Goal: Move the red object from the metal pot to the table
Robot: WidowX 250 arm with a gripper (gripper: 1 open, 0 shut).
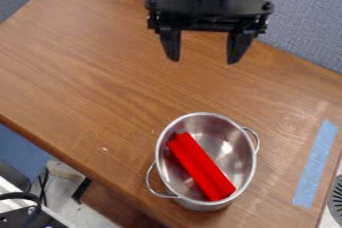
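The red object (201, 164), a long flat-sided block, lies slanted inside the metal pot (238, 132), which stands near the front edge of the brown wood-grain table (80, 82). My gripper (205, 51) hangs above the table's back middle, well behind the pot. Its two black fingers (173, 48) point down and stand wide apart with nothing between them, so it is open.
A strip of light blue tape (318, 160) runs along the table's right side. The table's front edge passes just left of and below the pot. A grey wall lies behind the table.
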